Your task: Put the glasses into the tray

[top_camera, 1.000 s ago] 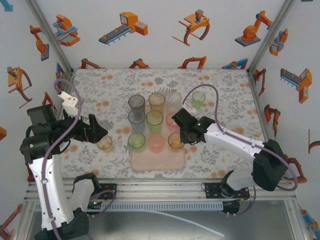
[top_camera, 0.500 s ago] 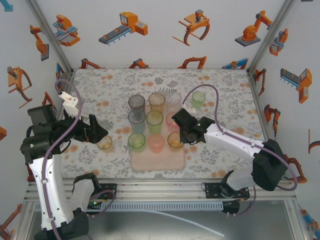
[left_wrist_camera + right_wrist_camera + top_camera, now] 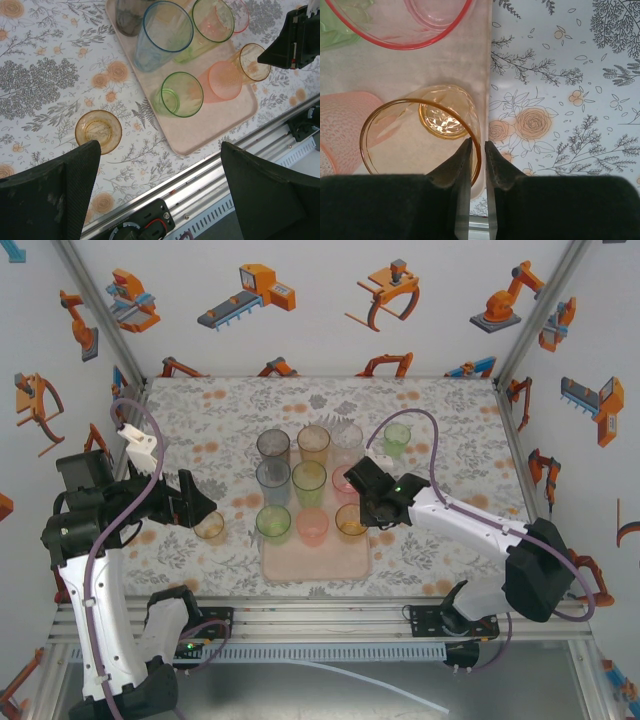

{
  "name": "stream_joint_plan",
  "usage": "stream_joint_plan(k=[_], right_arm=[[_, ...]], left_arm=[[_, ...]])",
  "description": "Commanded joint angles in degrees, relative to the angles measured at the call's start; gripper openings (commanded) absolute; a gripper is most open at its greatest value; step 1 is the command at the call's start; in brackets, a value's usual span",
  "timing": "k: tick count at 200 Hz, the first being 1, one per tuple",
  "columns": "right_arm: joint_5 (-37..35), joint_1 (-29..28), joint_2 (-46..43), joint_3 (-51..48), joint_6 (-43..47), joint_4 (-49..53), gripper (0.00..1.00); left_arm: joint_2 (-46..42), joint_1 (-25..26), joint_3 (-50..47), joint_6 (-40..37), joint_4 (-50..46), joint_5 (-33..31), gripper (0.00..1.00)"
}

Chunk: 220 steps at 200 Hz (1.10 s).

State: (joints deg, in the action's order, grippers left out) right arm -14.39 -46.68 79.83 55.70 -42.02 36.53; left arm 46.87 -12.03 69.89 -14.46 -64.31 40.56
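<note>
Your right gripper (image 3: pixel 478 142) straddles the rim of the amber glass (image 3: pixel 442 120) standing at the lower right corner of the tray (image 3: pixel 420 70). Its jaws are a slit apart, and you cannot tell whether they pinch it. Your left gripper (image 3: pixel 205 506) is spread wide high above a second amber glass (image 3: pixel 210 528) on the cloth (image 3: pixel 200 420), left of the tray.

The table (image 3: pixel 220 420) wears a white cloth printed with grey leafy sprigs and orange blossoms. The tray (image 3: pixel 315 562) is a pale, chalky pink. Everything in the cluster is translucent: a smoky grey glass (image 3: pixel 273 447), an amber glass (image 3: pixel 313 443), a clear glass (image 3: pixel 346 438), a pale blue glass (image 3: pixel 273 477), a green glass (image 3: pixel 309 480), and a salmon-pink glass (image 3: pixel 312 526) with a fine dimpled pattern. The walls (image 3: pixel 300 340) are white with orange and blue-grey robot cartoons.
</note>
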Motion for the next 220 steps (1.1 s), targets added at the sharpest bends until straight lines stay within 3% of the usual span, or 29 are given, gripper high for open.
stream_joint_plan(k=[1, 138, 220], right_arm=[[-0.11, 0.27, -0.38, 0.62, -0.26, -0.19, 0.22], [0.99, 0.27, -4.37, 6.78, 2.52, 5.45, 0.28], [-3.88, 1.59, -10.54, 13.61, 3.60, 14.83, 0.35]], left_arm=[[-0.47, 0.19, -0.10, -0.83, -0.49, 1.38, 0.97], [0.74, 0.34, 1.48, -0.01, -0.40, 1.44, 0.97], [0.51, 0.43, -0.08, -1.58, -0.45, -0.24, 0.97]])
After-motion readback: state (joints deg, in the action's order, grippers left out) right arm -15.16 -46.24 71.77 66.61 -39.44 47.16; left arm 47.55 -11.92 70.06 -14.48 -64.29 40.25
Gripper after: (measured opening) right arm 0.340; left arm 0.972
